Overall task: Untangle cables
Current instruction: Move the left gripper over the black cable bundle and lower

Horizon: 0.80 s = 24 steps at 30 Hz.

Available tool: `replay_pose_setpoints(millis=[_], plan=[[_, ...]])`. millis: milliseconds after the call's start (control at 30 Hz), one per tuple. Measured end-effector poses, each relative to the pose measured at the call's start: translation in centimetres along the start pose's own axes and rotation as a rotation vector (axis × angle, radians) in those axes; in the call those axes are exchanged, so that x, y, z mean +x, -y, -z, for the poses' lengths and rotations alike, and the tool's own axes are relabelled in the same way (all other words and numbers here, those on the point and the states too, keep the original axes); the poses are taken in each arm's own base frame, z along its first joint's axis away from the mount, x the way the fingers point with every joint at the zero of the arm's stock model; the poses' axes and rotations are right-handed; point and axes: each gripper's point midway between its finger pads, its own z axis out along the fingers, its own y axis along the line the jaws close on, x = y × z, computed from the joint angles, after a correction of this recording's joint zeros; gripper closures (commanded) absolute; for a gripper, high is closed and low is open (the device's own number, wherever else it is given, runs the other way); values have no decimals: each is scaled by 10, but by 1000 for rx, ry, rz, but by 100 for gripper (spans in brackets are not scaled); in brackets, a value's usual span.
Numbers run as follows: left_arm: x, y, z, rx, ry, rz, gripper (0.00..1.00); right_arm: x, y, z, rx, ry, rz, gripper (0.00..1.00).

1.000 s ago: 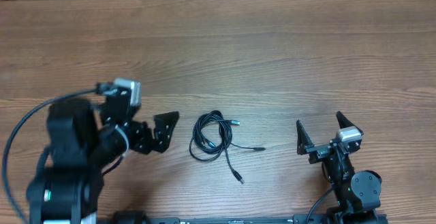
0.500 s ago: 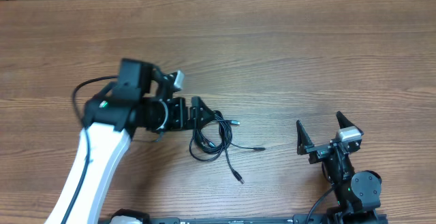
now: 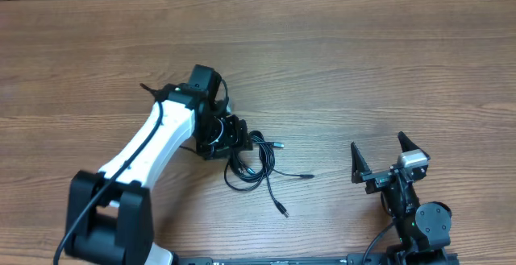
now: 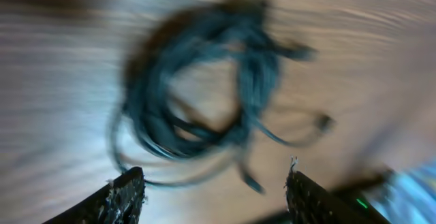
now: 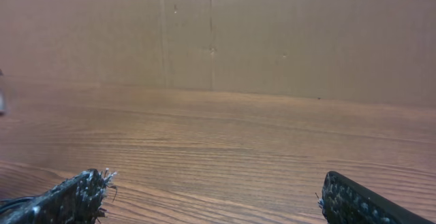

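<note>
The thin black cables (image 3: 251,162) lie in one loose tangled coil on the brown wooden desk (image 3: 363,64). They are right at the tips of the left pincer (image 3: 235,135) and well apart from the right pincer (image 3: 379,157). Three plug-ended tails trail from the coil on the side away from the left pincer. In the blurred left wrist view the coil (image 4: 204,108) sits just ahead of the left pincer (image 4: 214,193), whose fingers stand apart with nothing between them. The right pincer (image 5: 211,203) is spread wide and empty above bare wood.

To do this step well, I judge the left pincer should settle over a single strand at the coil's near edge, not the whole bundle. It should close only once a finger sits on either side, then draw slowly so the loops slide free instead of cinching.
</note>
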Motion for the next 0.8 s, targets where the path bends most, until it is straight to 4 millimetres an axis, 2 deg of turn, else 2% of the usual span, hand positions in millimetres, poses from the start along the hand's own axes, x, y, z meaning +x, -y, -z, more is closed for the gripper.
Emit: replay_pose_setpoints(millis=[67,167,300,467,533,567,800], plan=[[-6,-11,-6,-64,17,4,34,0,0,0,0,0,0,0],[-15,-21,-14,-127,42,13,46,0,0,0,0,0,0,0],[-24,-23,-23,-162,70,-1,53,0,0,0,0,0,0,0],[-21,-22,-39,-201,49,-8,59,0,0,0,0,0,0,0],[-19,-22,-46,-215,39,-9,80,0,0,0,0,0,0,0],[-19,-22,-49,-223,35,-13,96,0,0,0,0,0,0,0],[-14,-22,-47,-251,17,-11,96,0,0,0,0,0,1,0]])
